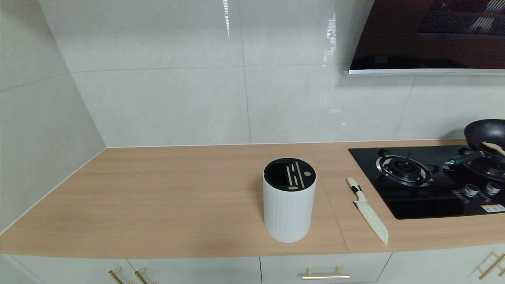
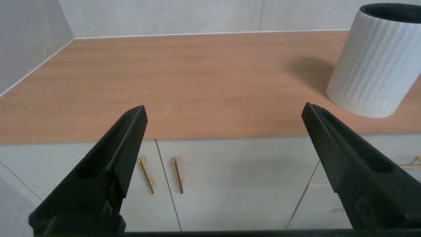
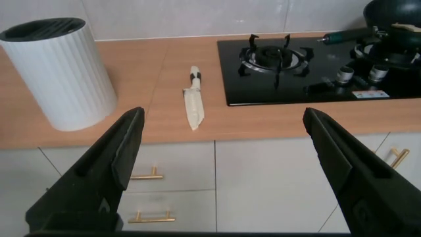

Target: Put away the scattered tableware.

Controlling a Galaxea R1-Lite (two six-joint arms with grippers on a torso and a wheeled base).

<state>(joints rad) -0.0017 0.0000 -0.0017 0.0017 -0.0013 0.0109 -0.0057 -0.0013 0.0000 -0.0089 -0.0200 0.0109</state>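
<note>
Wide open and gripping nothing, the left end effector (image 2: 223,112) and the right end effector (image 3: 223,113) are hovering off the front edge of the bench (image 1: 158,189). On it, a white ribbed knife holder (image 1: 289,211) is standing upright. The knife (image 1: 367,211) is lying flat at the holder's 3 o'clock, apart from it, its blade pointing toward 5 o'clock. A stove (image 1: 414,201) is sitting at the knife's 2 o'clock, carrying a black pan (image 1: 483,134).

Left gripper (image 2: 223,112), jaws wide apart, before a wooden countertop (image 2: 197,79) with a white ribbed holder (image 2: 375,59)
</note>
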